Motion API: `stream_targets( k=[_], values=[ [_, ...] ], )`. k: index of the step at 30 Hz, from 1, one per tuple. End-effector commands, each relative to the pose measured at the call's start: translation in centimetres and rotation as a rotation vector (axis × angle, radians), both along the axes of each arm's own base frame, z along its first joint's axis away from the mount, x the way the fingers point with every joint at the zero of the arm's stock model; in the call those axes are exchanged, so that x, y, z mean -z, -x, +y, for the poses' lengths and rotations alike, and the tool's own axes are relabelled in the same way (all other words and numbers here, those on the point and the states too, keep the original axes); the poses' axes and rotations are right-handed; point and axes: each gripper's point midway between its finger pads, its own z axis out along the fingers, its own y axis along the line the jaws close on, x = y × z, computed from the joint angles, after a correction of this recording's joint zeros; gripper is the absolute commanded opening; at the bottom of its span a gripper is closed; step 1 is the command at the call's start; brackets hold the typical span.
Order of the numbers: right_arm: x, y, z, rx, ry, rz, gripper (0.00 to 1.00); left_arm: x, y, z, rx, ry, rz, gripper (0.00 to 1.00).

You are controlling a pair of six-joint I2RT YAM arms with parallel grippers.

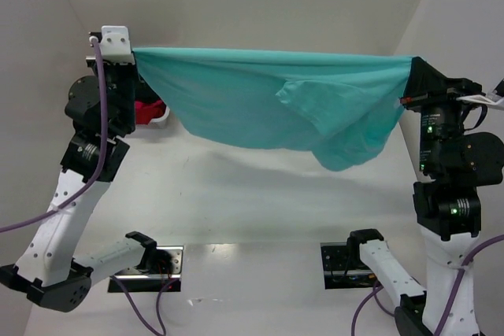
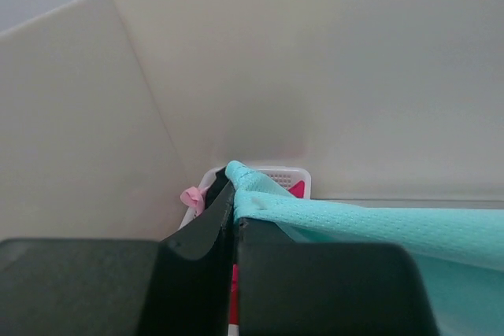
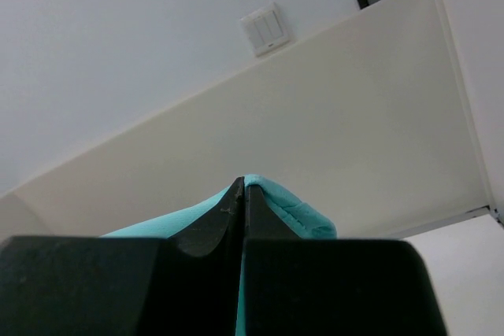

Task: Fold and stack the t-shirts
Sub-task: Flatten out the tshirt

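While it hangs stretched between the two arms, the teal t-shirt (image 1: 236,100) shows as a soft, fine-meshed knit. Its top edge is pulled into a nearly straight line and its body sags below in a loose belly, with a folded-over bulge and a deeper pouch toward the right. It is up in the air, above the table (image 1: 260,194) and apart from it. From the left wrist the cloth has a tiny dotted grain and a rolled hem. One teal shirt is aloft. A second, bright pink-red shirt (image 1: 147,109) lies bunched behind the left arm in the single white lattice basket (image 2: 279,172), with a pale pink scrap (image 2: 191,197) at its rim. A dark patch beside it may be a third, black shirt, though the view is too cramped to be sure. Two grippers are in use. The left gripper (image 1: 135,54) has its black fingers pressed together on the shirt's left top corner, a small peak of cloth poking past the tips. The right gripper (image 1: 411,68) is likewise clamped tight on the right top corner, where a fold of teal bulges over its tips in the right wrist view. Smooth, matt white panels (image 1: 236,5) wall the table, and one white light switch (image 3: 265,29) sits on the wall beyond.
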Motion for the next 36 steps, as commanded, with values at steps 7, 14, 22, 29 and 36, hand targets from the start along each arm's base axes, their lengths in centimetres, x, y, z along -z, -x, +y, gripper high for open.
stream_targets(
  k=[7, 14, 22, 29, 36],
  values=[
    [6.3, -0.6, -1.3, 0.050, -0.143, 0.193, 0.00, 0.8, 0.8, 0.6, -0.012, -0.055, 0.059, 0.00],
    [18.1, -6.9, -2.0, 0.145, -0.186, 0.485, 0.00, 10.5, -4.8, -3.3, 0.072, -0.009, 0.285, 0.00],
    [28.8, -12.3, -0.6, 0.111, -0.222, 0.624, 0.00, 20.7, -8.7, -6.4, 0.113, -0.001, 0.486, 0.00],
    [32.5, -16.3, -1.2, 0.156, -0.249, 0.662, 0.00, 27.7, -14.6, -7.9, 0.059, -0.088, 0.603, 0.00],
    [34.7, -19.4, -3.7, 0.220, -0.249, 0.695, 0.00, 32.5, -20.4, -10.1, 0.082, -0.011, 0.634, 0.00]
  ],
)
